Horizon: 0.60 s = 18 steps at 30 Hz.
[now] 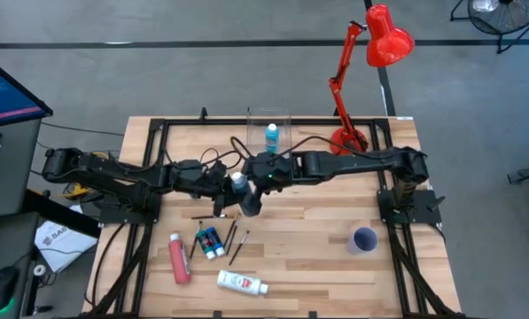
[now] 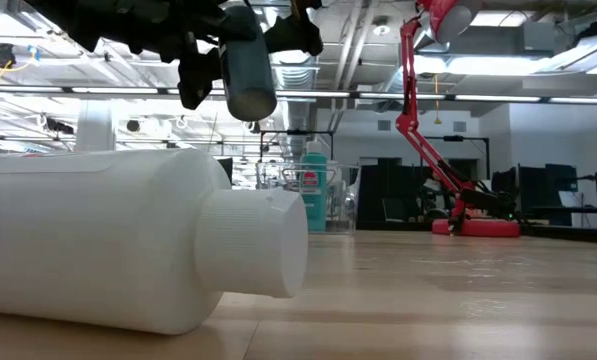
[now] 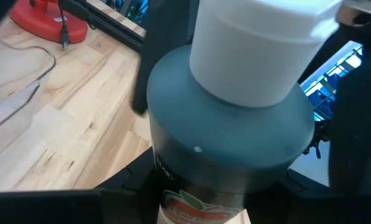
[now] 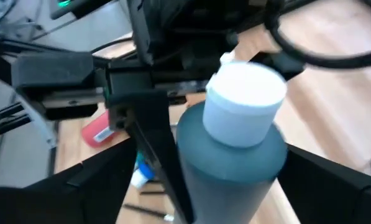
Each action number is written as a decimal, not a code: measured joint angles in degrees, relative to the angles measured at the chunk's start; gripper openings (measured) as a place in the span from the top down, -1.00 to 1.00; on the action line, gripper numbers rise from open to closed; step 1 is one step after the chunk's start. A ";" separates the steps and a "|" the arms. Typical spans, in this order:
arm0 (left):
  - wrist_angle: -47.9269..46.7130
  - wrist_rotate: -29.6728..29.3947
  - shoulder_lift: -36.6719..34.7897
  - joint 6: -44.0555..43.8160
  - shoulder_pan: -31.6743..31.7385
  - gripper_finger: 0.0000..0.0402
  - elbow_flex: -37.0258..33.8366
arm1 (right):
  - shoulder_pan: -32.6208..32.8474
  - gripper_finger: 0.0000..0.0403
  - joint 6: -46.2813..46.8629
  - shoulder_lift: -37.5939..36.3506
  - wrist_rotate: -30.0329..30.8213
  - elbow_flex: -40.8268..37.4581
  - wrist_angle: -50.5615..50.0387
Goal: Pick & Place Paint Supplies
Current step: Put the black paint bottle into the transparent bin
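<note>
1. We see the left gripper (image 3: 216, 194) near the middle of the table (image 1: 317, 261), closed partway on the grey bottle (image 3: 232, 134); the bottle's body sits between its two dark fingers
2. The grey bottle carries a white cap and hangs in the air, clear of the wood, as the low view shows
3. The right gripper (image 4: 225, 190) meets it from the opposite side; its fingers stand wide apart on either side of the same bottle, and one finger is plainly clear of the bottle's wall, so we read no grip here
4. The light blue bottle (image 1: 271, 136) stands upright inside the clear box (image 1: 268, 112) at the far edge of the table, just beside the base of the red lamp (image 1: 375, 40)
5. The pink-red tube (image 1: 179, 259) lies flat toward the near left corner
6. The small blue-green bottles (image 1: 209, 241) lie together just beside the pink-red tube, toward the centre
7. The thin dark paintbrushes (image 1: 233, 233) lie scattered next to those small bottles, below the two grippers in the high view
8. The white tube (image 1: 241, 283) lies on its side at the near edge; it fills the low view's foreground
9. The purple cup (image 1: 364, 240) stands alone on the right half of the table, well apart from the supplies
</note>
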 joint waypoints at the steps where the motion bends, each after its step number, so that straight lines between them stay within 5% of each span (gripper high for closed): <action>1: -0.01 0.12 0.00 0.05 0.00 0.18 0.00 | -0.28 -0.70 0.37 0.00 -1.31 0.00 0.00; 8: 0.63 2.03 -0.09 0.34 -0.17 0.18 0.02 | -1.21 -0.40 0.55 0.02 -6.79 -0.04 2.80; 18: 0.69 2.67 -0.26 0.34 -0.17 0.18 0.04 | -1.87 -0.33 -0.05 0.02 -10.74 -0.04 3.26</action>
